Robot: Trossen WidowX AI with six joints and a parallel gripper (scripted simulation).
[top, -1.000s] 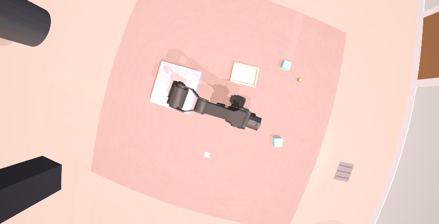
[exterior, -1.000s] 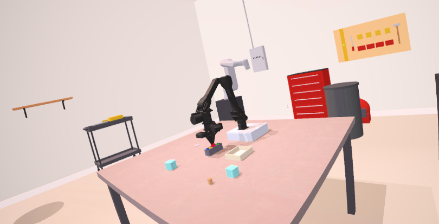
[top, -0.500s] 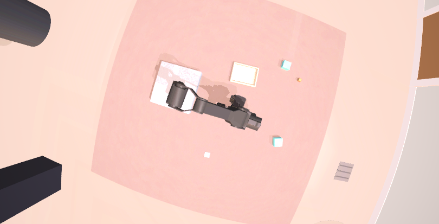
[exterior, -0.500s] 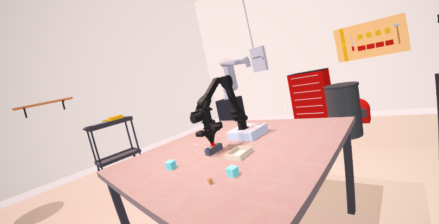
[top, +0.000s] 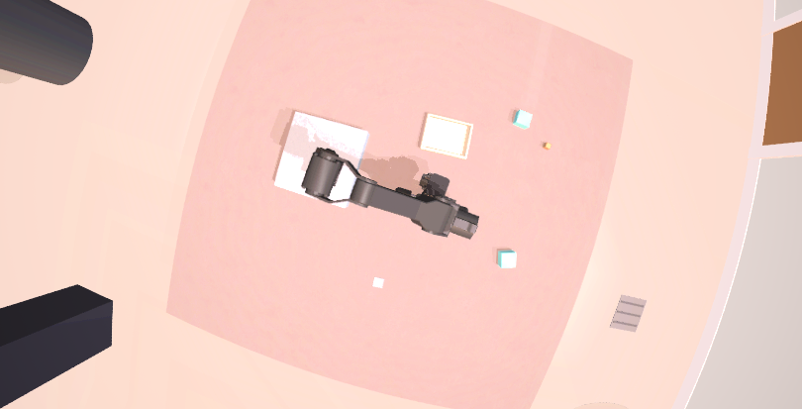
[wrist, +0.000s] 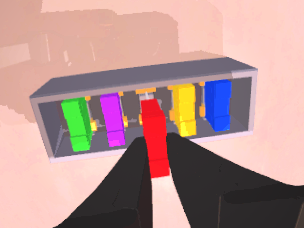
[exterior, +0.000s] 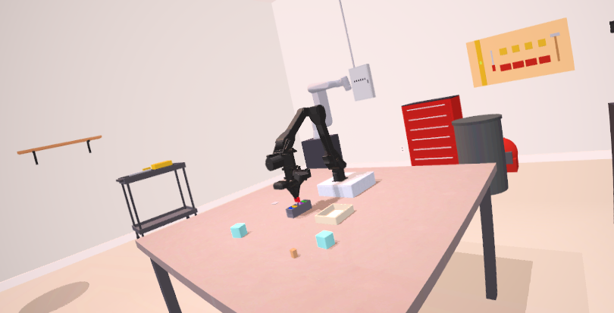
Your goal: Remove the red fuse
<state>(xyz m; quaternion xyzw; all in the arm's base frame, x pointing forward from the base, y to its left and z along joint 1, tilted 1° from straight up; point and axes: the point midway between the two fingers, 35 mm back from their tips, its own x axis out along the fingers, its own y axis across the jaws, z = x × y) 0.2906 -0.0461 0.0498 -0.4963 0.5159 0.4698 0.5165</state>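
step: pull-out | gripper (exterior: pixel 296 198) (wrist: pixel 155 144): pinching red fuse (exterior: pixel 296 199) (wrist: pixel 155 130), wrist view lower centre, over fuse block (exterior: pixel 298 210) (wrist: pixel 145 77) | next: straight up until clear, then tray (top: pixel 423 136) (exterior: pixel 327 220)

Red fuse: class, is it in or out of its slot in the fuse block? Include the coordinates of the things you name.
Out, it appears: the exterior view shows the red fuse (exterior: pixel 297 199) (wrist: pixel 156 137) above the block (exterior: pixel 299 211) (wrist: pixel 145 77), gripped by the jaws.
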